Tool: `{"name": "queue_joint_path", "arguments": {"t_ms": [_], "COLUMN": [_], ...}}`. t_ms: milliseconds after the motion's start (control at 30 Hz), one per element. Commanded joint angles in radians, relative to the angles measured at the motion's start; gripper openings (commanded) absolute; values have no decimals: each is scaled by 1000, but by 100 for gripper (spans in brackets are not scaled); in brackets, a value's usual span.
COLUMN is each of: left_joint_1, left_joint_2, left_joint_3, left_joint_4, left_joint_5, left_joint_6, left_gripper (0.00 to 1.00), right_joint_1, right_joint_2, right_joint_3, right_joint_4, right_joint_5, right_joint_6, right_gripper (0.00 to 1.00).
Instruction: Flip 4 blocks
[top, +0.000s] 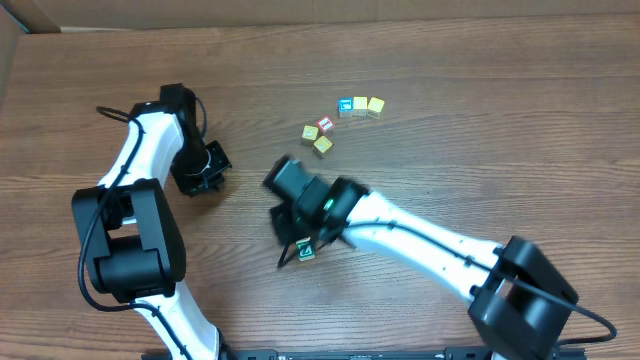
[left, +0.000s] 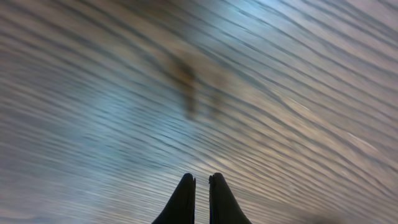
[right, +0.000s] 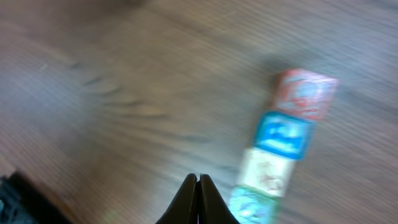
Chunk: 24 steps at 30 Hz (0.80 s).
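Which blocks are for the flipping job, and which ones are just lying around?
For the job, lined up in a row: red block, blue block, pale block, green block.

Just lying about: blue-faced cube, red-faced cube, yellow cubes.

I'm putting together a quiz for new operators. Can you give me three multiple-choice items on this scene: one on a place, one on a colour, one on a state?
1. In the right wrist picture, where is the row of blocks relative to the right gripper?
A) left of it
B) right of it
C) between its fingers

2. What colour is the row's top block?
A) red
B) black
C) purple

3. How does the left gripper stand?
A) wide open
B) shut on a block
C) shut, empty

Answers:
1 B: the row lies right of the fingertips, apart from them.
2 A: its face is red.
3 C: the fingers sit close together with nothing between them.
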Motion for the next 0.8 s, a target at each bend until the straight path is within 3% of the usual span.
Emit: {"name": "queue_joint_path", "arguments": {"t_ms": [0,133,333,467,600,667,767], "left_joint_1": [31,36,27,27,27,27,27], "left_joint_2": [-6,-6,-5,-5,-6,-5,-6], "left_joint_3": [10,10,10,10,10,10,10], "left_joint_4": [-3,-6,-22,-27,-38,-37,-37], "left_joint_5": [-49,-48,-48,-48,-49,-48,-48], "left_joint_6": [-55,-62,-62,-62,-62,-62,-62], "left_gripper": [4,4,9,21,26,39,50], "right_joint_1": [103,167,123,116,116,111,96], "right_joint_2": [13,74,166,219,282,313,349], "right_joint_3": [1,39,330,396,393,393,393], "right_joint_4": [29,34,-200,-250,-252,-236,-197], "right_joint_5": [167,263,207,196,232,276,293], "right_joint_6": [43,52,93,97,97,96,93], "right_gripper": [4,6,5,4,4,4,4]}}
